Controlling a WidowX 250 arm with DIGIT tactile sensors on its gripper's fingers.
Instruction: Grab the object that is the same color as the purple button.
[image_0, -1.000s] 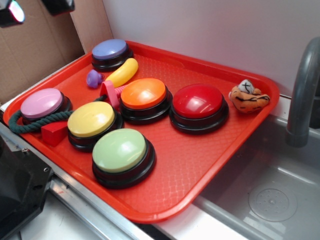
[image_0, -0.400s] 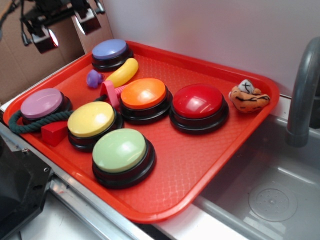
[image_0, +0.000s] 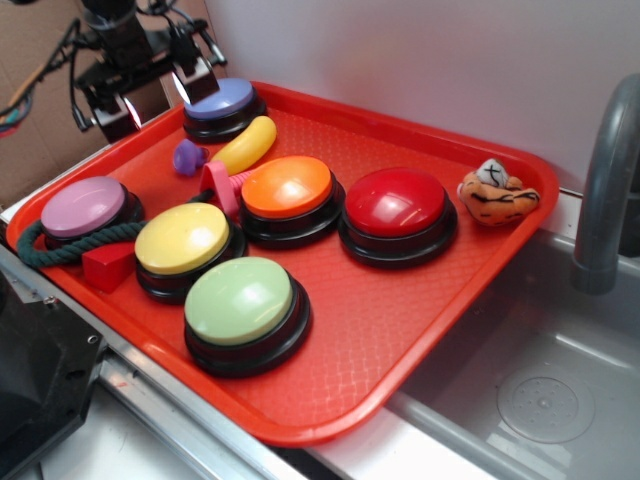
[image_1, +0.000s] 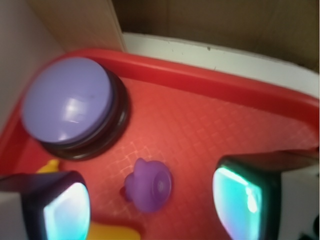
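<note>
So nearest the camera on the red plastic tray (image_0: 420, 340) there's a pale green dome button (image_0: 240, 300), then a yellow dome button (image_0: 183, 238), and further back the small glossy violet-purple blob toy (image_0: 187, 156) sitting just beside a yellow banana-shaped toy (image_0: 246, 144). Behind those is the lavender-purple dome button (image_0: 220, 100), and the black gripper (image_0: 146, 98) hangs over that back corner. Wrist view shows the purple toy (image_1: 149, 185) lying between the two fingers (image_1: 64, 209), jaws spread wide, holding nothing. Looks like the approach step to me. Next move probably calls for dropping straight down and closing without nudging the banana.
</note>
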